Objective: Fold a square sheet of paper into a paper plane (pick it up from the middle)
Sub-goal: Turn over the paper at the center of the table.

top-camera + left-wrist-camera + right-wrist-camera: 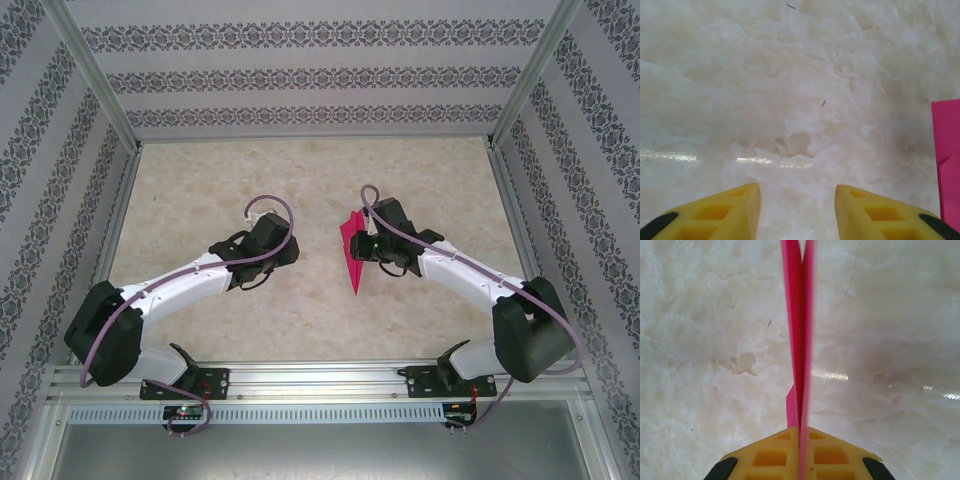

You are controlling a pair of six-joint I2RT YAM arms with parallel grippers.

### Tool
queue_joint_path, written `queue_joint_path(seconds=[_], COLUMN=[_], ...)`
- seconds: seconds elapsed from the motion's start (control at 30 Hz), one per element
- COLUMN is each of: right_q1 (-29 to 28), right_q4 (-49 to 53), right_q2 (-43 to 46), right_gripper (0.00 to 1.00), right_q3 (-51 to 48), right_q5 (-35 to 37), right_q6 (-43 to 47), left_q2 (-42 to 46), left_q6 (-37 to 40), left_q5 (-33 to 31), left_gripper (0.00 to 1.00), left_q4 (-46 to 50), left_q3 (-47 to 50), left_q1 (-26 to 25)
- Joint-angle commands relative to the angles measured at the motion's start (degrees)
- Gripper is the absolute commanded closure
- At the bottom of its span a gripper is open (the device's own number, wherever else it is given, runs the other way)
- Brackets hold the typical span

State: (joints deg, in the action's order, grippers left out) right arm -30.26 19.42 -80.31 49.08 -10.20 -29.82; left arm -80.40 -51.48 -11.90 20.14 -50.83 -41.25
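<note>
The magenta-pink square sheet of paper stands folded into a slim pointed paper plane [352, 250], held on edge above the table's middle. My right gripper [369, 248] is shut on it. In the right wrist view the folded layers of the paper plane [801, 340] run straight up from the closed yellow fingertips of the right gripper [800, 432]. My left gripper [292, 248] sits just left of the plane, apart from it. It stands open in the left wrist view [797, 200] with only bare table between its fingers; the plane's pink edge [946, 150] shows at the far right.
The pale marbled tabletop [300, 180] is bounded by patterned walls and an aluminium frame rail [320, 378] at the near edge. Both arm bases are bolted to that rail.
</note>
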Motion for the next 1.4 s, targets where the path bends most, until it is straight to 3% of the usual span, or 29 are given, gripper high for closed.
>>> queue_joint_path(seconds=[0.0, 0.1, 0.2, 0.37, 0.6, 0.77, 1.0, 1.37], right_q1=[1.22, 2.56, 3.24, 3.54, 3.54, 3.37, 2.83, -4.24], right_q4=[0.51, 2.33, 5.17, 10.18, 14.51, 16.17, 18.58, 27.53], right_q2=[-1.10, -2.97, -4.16, -3.98, -2.94, -2.35, -1.47, -4.60], right_gripper=[0.94, 0.93, 0.93, 0.93, 0.92, 0.92, 0.92, 0.92], right_q3=[2.17, 4.08, 5.97, 8.27, 10.45, 11.02, 12.32, 18.12], right_q5=[-2.44, -4.26, -4.40, -1.64, 1.92, 4.11, 7.50, 25.62], right_q6=[3.72, 5.77, 8.32, 11.20, 13.80, 14.87, 16.26, 19.45], left_q2=[0.23, -0.44, -0.65, -0.71, -1.56, -1.15, -1.85, -0.83], left_q6=[-4.39, -5.04, -5.77, -7.59, -7.55, -7.96, -7.85, -6.89], left_q5=[-5.52, -7.82, -10.06, -13.14, -13.21, -13.37, -12.92, -13.32], left_gripper=[0.48, 0.43, 0.31, 0.23, 0.14, 0.00, 0.00, 0.00], left_q4=[-2.26, -1.91, -1.53, 0.55, 2.48, 3.07, 3.64, 4.77], left_q3=[-0.86, -1.85, -2.37, -2.89, -4.24, -4.05, -4.76, -4.65], left_q1=[0.78, 0.80, 0.83, 0.88, 1.00, 1.07, 1.18, 1.21])
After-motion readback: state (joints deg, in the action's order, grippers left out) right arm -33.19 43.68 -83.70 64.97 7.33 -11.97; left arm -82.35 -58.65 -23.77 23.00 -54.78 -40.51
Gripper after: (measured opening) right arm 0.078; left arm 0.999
